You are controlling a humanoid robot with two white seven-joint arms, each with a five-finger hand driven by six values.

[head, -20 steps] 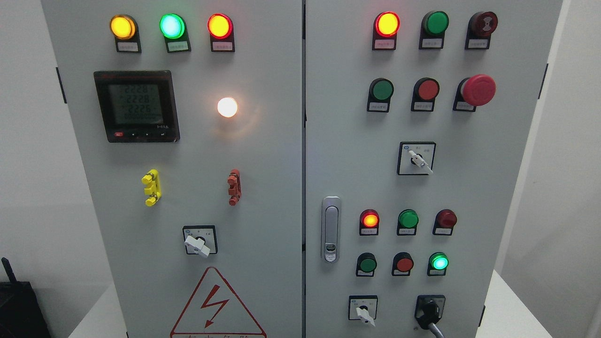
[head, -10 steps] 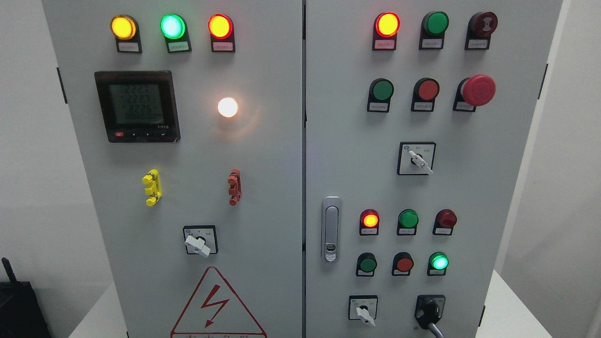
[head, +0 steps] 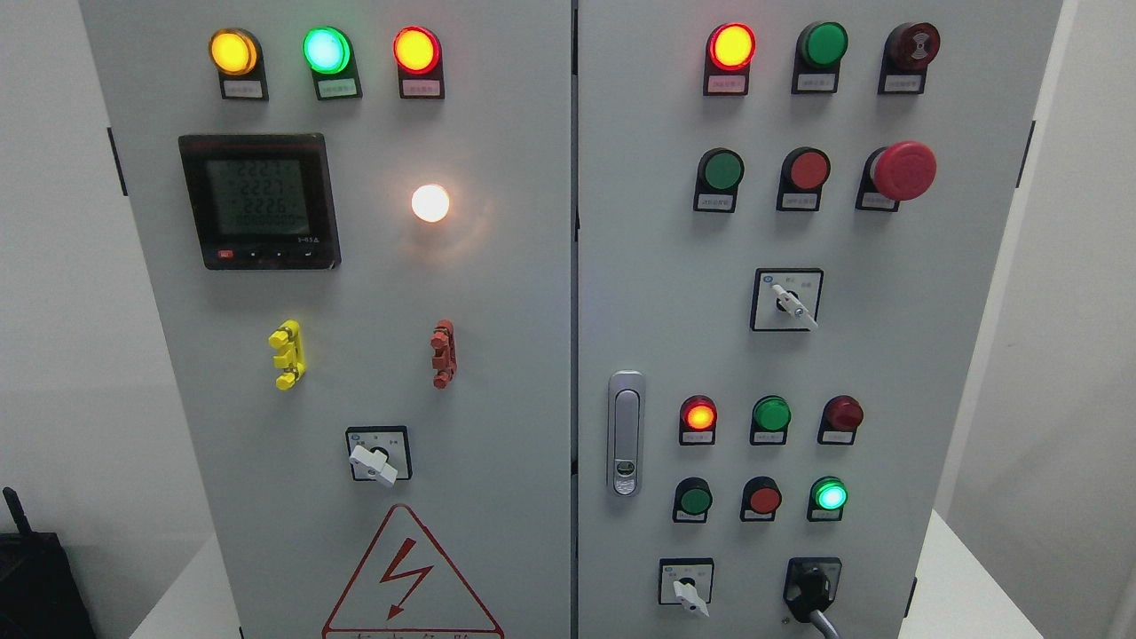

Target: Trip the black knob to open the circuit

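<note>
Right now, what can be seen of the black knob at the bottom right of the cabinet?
The black knob sits on a dark square plate low on the right door, right of a white-handled selector switch. It looks like glossy black plastic, with a lever handle angled down to the right, its tip pale and running toward the picture's bottom edge. Small markings on the plate are too small to read. Nothing touches it; no hand is in view.

The red warning triangle (head: 413,577) at the bottom is cut off by the frame's lower edge, so its words cannot be read. The black knob (head: 812,593) at lower right is partly cut off too. The small labels under the lights are too tiny to read. A black thing (head: 35,577) at lower left is cut off.
</note>
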